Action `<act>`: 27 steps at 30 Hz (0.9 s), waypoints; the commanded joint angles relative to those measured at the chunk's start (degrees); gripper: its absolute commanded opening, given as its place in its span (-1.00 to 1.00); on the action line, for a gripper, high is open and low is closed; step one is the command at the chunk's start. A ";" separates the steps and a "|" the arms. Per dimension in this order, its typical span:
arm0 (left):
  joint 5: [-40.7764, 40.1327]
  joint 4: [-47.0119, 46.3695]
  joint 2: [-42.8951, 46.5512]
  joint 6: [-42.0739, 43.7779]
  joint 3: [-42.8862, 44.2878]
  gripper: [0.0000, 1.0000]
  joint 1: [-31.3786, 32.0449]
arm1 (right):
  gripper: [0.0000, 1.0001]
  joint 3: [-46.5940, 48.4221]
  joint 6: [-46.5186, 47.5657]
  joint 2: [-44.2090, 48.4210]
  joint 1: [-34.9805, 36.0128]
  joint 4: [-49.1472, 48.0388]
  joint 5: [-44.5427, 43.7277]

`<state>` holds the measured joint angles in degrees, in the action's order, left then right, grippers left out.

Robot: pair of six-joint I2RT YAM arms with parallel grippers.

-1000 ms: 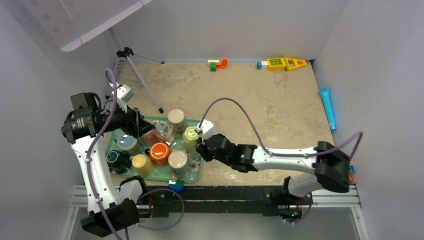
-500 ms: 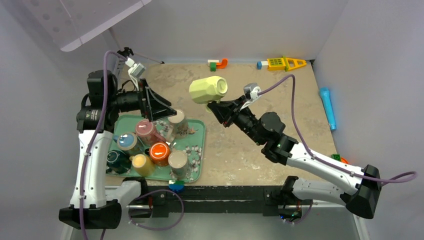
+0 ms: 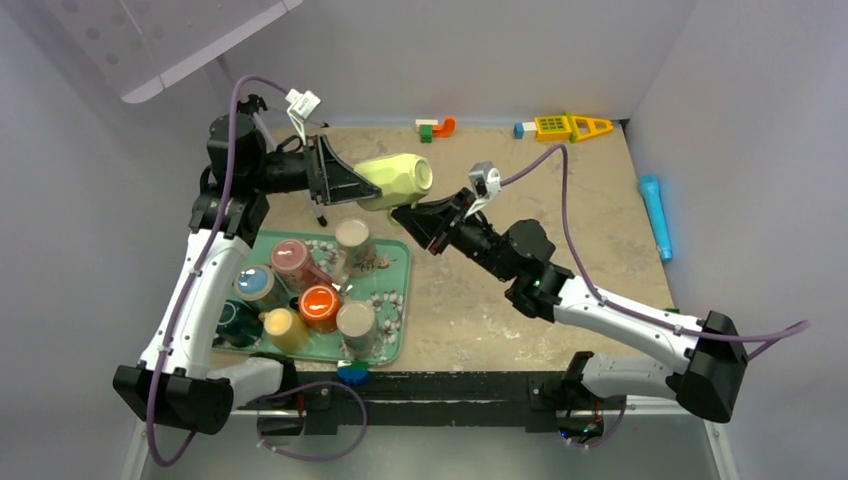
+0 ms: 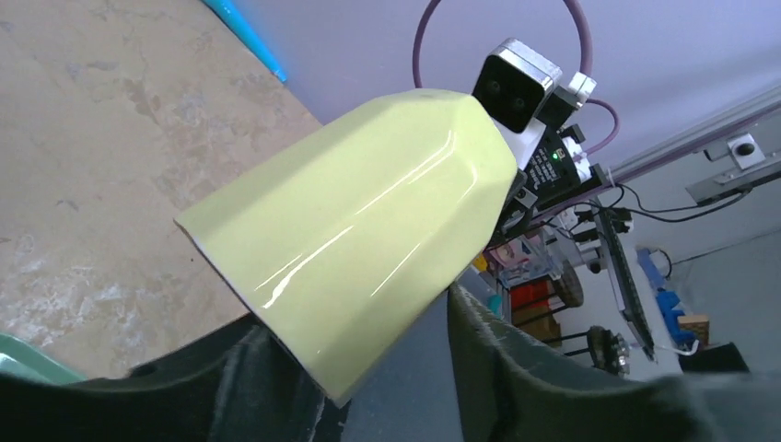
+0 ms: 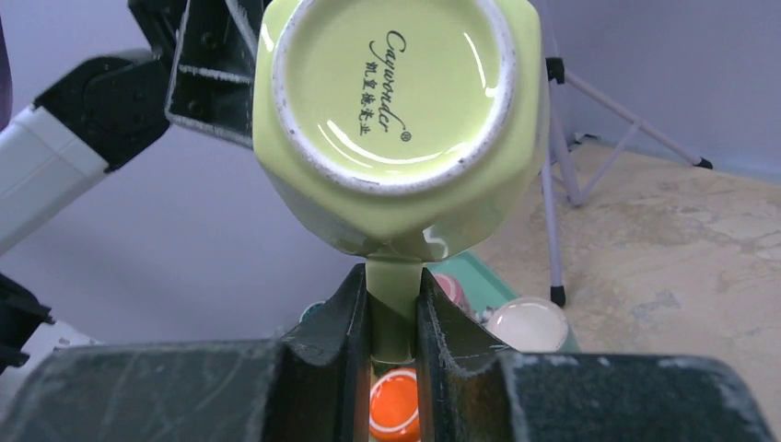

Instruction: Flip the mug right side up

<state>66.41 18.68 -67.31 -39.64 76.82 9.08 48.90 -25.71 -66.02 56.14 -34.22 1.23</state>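
Observation:
The pale yellow-green mug (image 3: 398,180) hangs in the air above the table, lying on its side. My right gripper (image 3: 412,214) is shut on its handle; in the right wrist view the handle (image 5: 396,304) is pinched between my fingers and the mug's base (image 5: 396,83) faces the camera. My left gripper (image 3: 345,185) is open around the mug's rim end. In the left wrist view the mug (image 4: 368,230) reaches down between my fingers, its rim close to the left finger (image 4: 258,378), with a gap to the right finger (image 4: 497,359).
A green tray (image 3: 405,262) at the near left holds several upturned cups, among them an orange one (image 3: 320,300). A tripod leg (image 3: 318,212) stands behind the tray. Toy pieces (image 3: 565,127) lie at the back wall and a blue cylinder (image 3: 655,215) at the right edge.
My right gripper lifted the mug off the tray and carried it up and back. My left arm rose and its open jaws came around the mug's rim end.

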 commanded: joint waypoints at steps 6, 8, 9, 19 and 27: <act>-0.96 -14.61 -2.26 -12.53 1.25 -1.00 2.45 | -1.00 2.49 -6.73 -3.72 -8.25 -5.59 6.89; -4.11 -11.21 -3.86 -8.20 3.35 -1.00 3.14 | -0.59 4.15 -5.29 -6.06 -9.32 -0.06 6.52; -6.75 -6.55 -4.95 -3.25 5.41 -1.00 3.97 | -0.15 4.53 -4.87 -6.81 -9.49 2.21 4.84; -47.53 37.18 -31.53 45.49 41.82 -1.00 15.08 | 0.85 -2.88 -15.08 -4.35 -16.70 30.41 -18.23; -69.20 49.92 -52.53 59.20 56.13 -1.00 24.40 | 0.92 -6.50 -14.90 0.47 -17.91 37.42 -24.76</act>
<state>8.56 59.20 -113.89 9.06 124.73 31.09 42.83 -39.92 -70.87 38.44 -0.27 -17.96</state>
